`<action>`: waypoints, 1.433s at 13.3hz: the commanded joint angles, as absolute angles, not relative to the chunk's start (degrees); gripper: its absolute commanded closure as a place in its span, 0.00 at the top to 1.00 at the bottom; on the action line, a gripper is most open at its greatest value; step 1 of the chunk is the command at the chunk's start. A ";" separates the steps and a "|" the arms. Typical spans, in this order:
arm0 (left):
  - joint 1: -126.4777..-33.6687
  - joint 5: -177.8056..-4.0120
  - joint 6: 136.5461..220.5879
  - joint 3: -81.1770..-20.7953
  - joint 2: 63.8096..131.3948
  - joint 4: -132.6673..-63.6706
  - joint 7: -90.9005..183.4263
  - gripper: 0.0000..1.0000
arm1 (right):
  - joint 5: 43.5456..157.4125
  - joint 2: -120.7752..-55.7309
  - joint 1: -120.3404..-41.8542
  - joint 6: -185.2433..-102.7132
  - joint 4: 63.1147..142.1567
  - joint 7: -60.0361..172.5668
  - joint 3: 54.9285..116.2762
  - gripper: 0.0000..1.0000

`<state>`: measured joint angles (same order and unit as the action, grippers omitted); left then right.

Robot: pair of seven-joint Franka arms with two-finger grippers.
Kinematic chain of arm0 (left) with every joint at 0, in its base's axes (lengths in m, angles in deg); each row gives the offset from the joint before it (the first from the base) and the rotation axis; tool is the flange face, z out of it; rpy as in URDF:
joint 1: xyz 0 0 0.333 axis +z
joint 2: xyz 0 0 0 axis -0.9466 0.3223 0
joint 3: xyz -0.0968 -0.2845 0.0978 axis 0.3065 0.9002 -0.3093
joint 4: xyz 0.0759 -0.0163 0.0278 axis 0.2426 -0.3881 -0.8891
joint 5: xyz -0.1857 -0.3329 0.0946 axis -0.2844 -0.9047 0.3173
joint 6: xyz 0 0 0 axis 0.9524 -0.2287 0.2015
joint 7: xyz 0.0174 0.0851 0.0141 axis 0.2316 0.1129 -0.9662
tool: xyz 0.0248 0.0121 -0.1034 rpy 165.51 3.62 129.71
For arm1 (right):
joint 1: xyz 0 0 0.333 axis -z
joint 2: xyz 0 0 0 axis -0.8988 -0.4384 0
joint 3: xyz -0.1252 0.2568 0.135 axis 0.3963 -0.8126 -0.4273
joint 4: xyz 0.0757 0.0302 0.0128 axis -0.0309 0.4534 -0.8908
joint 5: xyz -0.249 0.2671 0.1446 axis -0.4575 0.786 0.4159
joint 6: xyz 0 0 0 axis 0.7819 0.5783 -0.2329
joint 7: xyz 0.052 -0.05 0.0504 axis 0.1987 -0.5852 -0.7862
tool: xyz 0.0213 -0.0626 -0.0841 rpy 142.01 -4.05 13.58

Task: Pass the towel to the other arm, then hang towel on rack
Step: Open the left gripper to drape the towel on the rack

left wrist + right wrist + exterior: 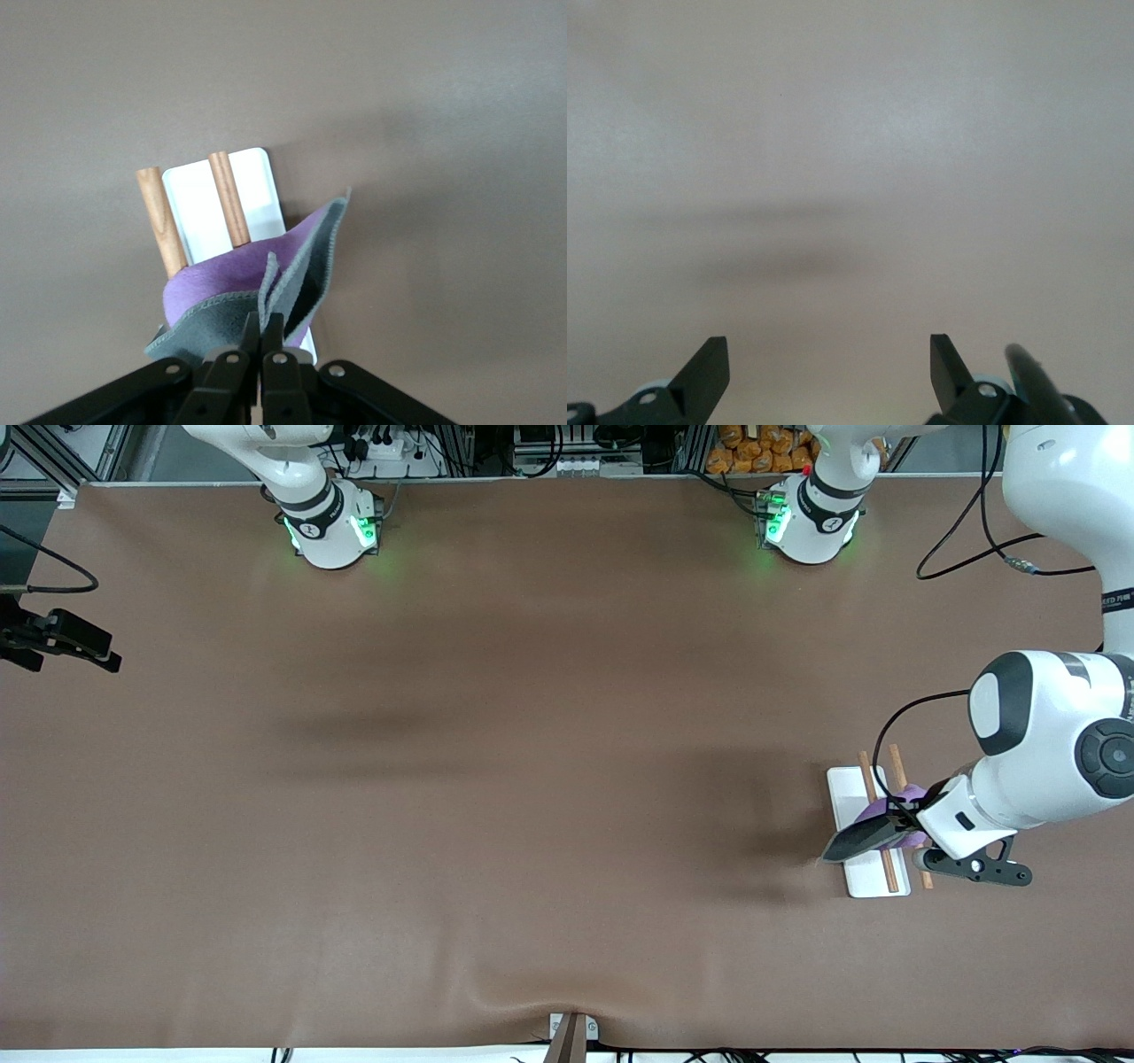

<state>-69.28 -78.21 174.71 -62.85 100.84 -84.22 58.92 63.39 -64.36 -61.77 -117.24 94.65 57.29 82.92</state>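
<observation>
The towel (873, 831) sat at the lower right of the front view, up in the air over the rack (864, 872), showing a purple face toward the rods and a dark grey face with grey edging drooping toward the middle of the table. In the left wrist view the towel (257, 288) filled the lower centre of the frame, folded into a loose cone whose purple side draped across the two wooden rods (230, 199); whether it actually rested on them or merely hung just above could not be told for sure. The rack's white base (252, 177) lay flat on the brown table (496, 779), at the left arm's end.

The left gripper (908, 819) had its fingers pinched tight together on the towel's grey edge, seen at the bottom of the left wrist view (263, 350).

The right gripper (830, 367) waited with its fingers spread wide and nothing between them, over bare table; in the front view it showed only as a dark shape (62, 642) at the upper left edge.
</observation>
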 commanded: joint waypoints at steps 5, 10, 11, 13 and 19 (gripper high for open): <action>-67.60 -76.73 175.13 -62.81 100.81 -86.08 59.57 0.28 | 63.19 -64.09 -61.01 -116.34 94.49 59.61 82.44 1.00; -66.46 -76.73 173.39 -62.81 98.27 -85.73 59.83 1.00 | 63.11 -64.00 -60.84 -115.55 94.49 62.26 82.53 1.00; -66.37 -76.73 171.46 -62.89 97.22 -85.30 59.83 1.00 | 63.11 -64.00 -60.75 -115.72 94.49 61.74 82.53 1.00; -66.36 -76.82 168.38 -62.90 94.41 -84.86 59.75 1.00 | 63.02 -64.08 -60.48 -116.07 94.40 61.56 82.44 1.00; -66.72 -77.78 159.86 -62.11 88.42 -81.08 58.87 1.00 | 63.11 -64.17 -60.57 -115.90 94.40 61.47 82.44 1.00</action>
